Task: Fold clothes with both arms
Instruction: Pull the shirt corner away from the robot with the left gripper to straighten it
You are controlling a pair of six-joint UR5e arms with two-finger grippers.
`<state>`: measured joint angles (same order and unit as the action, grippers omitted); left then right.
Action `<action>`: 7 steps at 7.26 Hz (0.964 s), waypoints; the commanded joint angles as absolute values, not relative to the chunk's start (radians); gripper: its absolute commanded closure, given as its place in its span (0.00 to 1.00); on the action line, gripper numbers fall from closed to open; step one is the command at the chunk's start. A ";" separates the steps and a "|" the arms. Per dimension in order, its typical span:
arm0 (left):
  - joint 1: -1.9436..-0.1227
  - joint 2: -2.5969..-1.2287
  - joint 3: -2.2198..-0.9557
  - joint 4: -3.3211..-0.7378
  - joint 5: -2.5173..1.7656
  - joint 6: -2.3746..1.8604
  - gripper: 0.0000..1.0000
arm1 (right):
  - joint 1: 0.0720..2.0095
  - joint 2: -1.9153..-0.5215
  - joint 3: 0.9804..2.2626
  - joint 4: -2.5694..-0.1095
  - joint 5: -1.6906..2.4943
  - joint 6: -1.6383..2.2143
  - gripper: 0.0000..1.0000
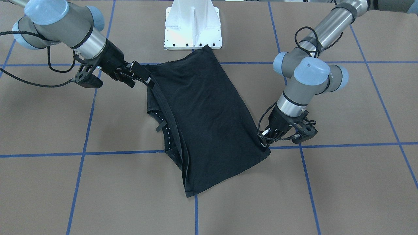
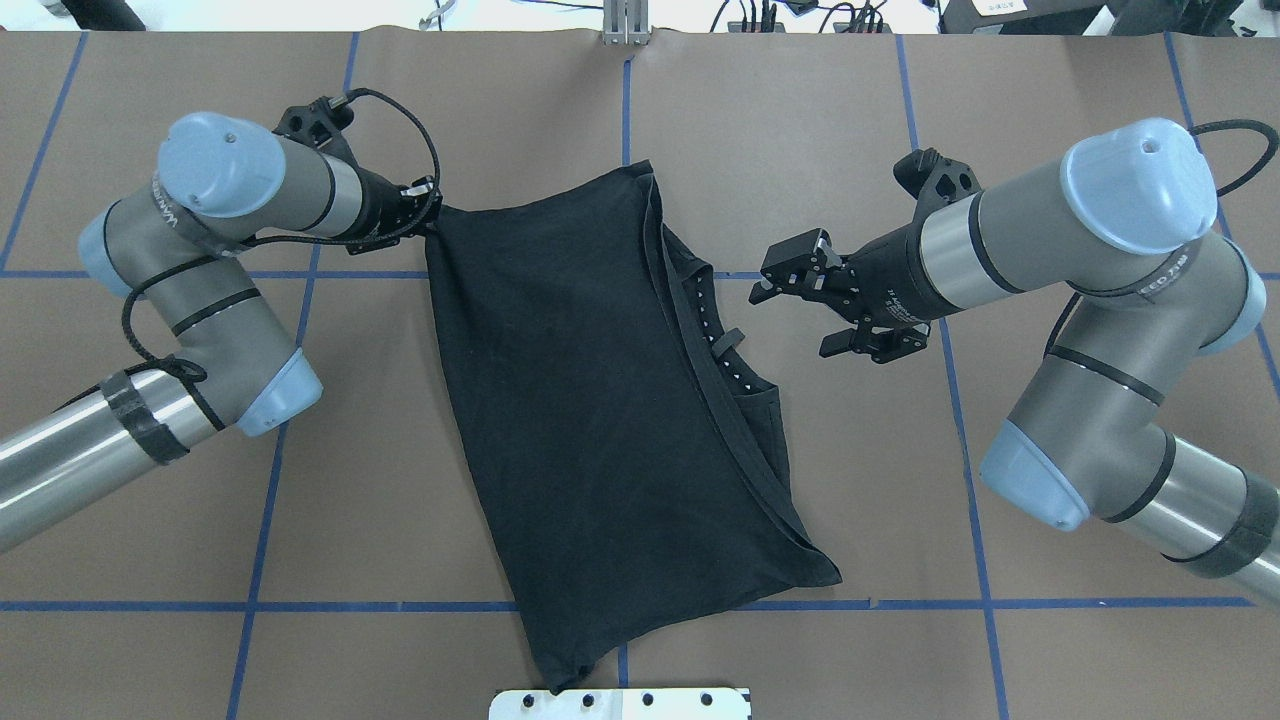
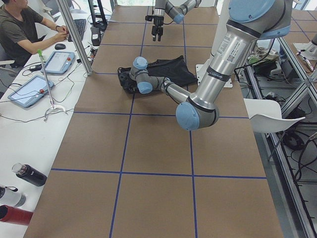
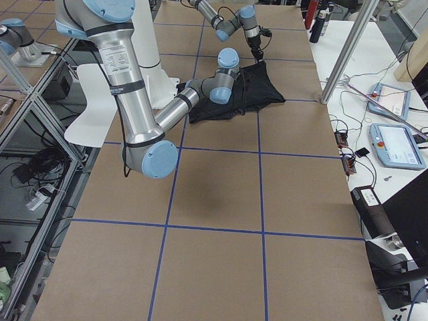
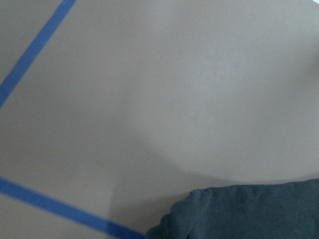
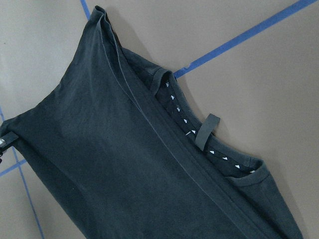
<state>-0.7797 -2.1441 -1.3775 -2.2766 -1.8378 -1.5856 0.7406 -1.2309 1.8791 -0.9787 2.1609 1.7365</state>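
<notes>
Cloth is pinched in my left gripper (image 2: 428,212): its fingers are closed on one corner of the black T-shirt (image 2: 580,400), the corner on my left side and farthest from my base, and the fabric draws to a point there. The T-shirt lies folded lengthwise in the middle of the brown table (image 2: 900,480), plain black side up. It sits slantwise across the blue tape lines (image 2: 300,606), and its near end reaches the edge of the white pedestal (image 1: 192,26). Along its right edge the lower layer peeks out, showing the collar (image 6: 199,134) with a row of small white triangles inside and a short black loop (image 6: 207,129) lying across it. My right gripper (image 2: 775,272) hovers just beside that collar edge, apart from the cloth, its fingers spread open with nothing between them. From my right wrist I look down on the folded layers and the collar. From my left wrist I see mostly bare table, tape, and a patch of dark fabric in the lower right corner.
</notes>
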 commanded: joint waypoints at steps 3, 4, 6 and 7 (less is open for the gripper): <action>-0.784 -2.336 -1.090 -2.440 -1.728 -1.588 1.00 | 0.758 -1.239 1.884 -0.979 2.132 1.736 0.00; -0.784 -2.350 -1.054 -2.485 -1.715 -1.588 1.00 | 0.758 -1.239 1.885 -0.979 2.129 1.736 0.00; -0.784 -2.361 -1.051 -2.487 -1.715 -1.588 1.00 | 0.758 -1.241 1.885 -0.979 2.111 1.736 0.00; -0.784 -2.356 -1.051 -2.487 -1.713 -1.577 0.04 | 0.758 -1.239 1.884 -0.979 2.105 1.736 0.00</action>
